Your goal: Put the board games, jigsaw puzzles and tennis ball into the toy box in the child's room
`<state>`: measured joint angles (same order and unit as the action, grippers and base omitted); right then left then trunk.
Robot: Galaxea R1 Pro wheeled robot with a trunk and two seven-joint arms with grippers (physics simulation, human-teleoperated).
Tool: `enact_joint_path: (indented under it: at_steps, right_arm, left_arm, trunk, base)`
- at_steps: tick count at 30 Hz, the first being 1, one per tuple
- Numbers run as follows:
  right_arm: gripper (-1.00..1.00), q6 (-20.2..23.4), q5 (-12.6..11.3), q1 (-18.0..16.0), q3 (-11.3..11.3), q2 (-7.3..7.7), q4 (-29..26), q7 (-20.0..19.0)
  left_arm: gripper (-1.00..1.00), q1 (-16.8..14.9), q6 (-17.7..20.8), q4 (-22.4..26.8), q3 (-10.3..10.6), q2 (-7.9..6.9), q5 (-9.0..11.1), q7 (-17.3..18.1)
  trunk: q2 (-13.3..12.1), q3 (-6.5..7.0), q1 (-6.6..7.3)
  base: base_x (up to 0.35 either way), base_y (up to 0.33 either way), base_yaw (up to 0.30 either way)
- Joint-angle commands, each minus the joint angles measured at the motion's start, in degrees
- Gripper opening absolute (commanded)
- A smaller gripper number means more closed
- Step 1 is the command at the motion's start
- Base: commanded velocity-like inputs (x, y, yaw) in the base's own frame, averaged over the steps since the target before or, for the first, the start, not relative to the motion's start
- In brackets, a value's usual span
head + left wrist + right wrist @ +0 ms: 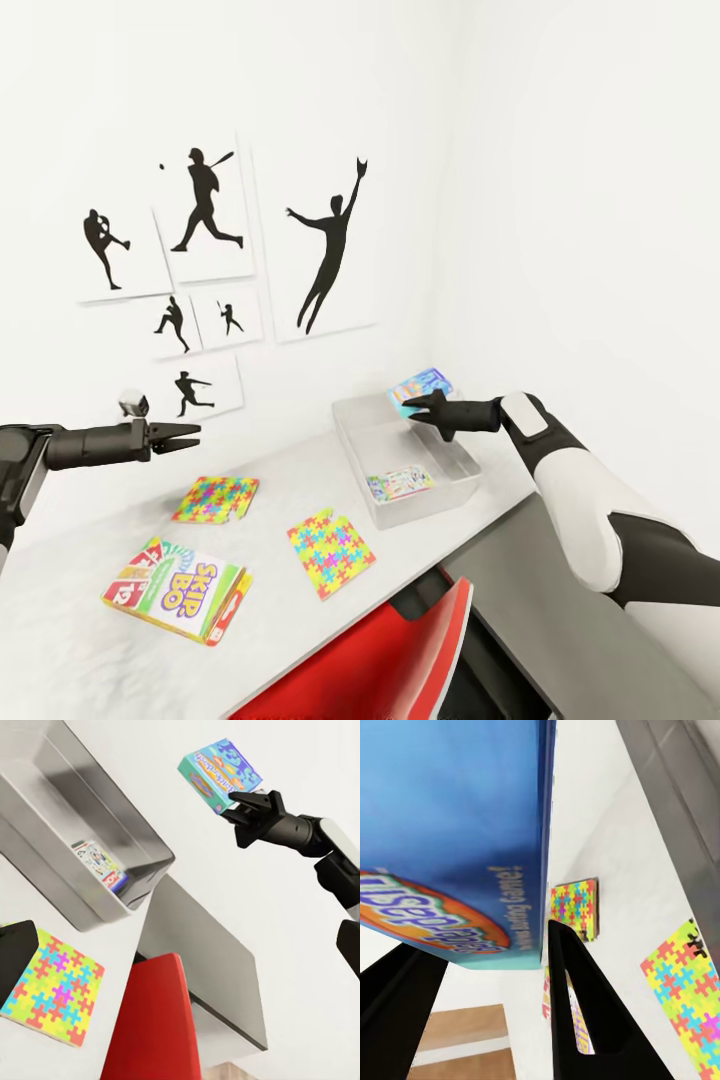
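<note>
Your right gripper (408, 405) is clamping a blue board game (219, 771) above the toy box (452, 482), where another board game (399, 483) is lying. Your left gripper (192, 433) is hovering over the table (60, 610), jaws wide open, holding nothing.

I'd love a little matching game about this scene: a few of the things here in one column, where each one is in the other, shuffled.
Things:
1. blue board game
2. Skip-Bo box
3. small game box
4. left pincer

Places or states:
A. lying inside the toy box
B. open, above the table, holding nothing
C. lying on the table near its front edge
D. gripped by the right pincer above the toy box

Pairs: 1-D, 2-C, 3-A, 4-B
</note>
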<state>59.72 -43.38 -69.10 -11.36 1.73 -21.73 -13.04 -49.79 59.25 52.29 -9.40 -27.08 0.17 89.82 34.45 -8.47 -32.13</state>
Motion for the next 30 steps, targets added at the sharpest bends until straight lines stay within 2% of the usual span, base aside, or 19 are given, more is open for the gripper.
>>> enact_joint_path:
  at_steps: [1,13,30]
  right_arm:
    - [-1.00,0.3,0.6,0.0,-0.4,-0.01,0.0,-0.8]
    - [-1.00,0.3,0.6,0.0,-0.5,0.59,0.0,-2.1]
    - [-1.00,0.3,0.6,0.0,-0.2,0.47,-0.1,-2.2]
  left_arm:
    - [1.00,0.0,0.6,0.0,0.0,-0.04,0.0,0.2]
    - [1.00,0.0,0.4,0.0,-0.3,0.20,0.2,0.2]
    - [1.00,0.0,0.4,0.0,-0.5,0.11,0.2,0.2]
  trunk:
    - [0.1,-0.20,-0.02]
    - [0.1,-1.34,-0.02]
    - [0.1,-2.96,-0.02]
  base:
    - [0.000,0.000,0.000]
    - [0.000,0.000,0.000]
    - [0.000,0.000,0.000]
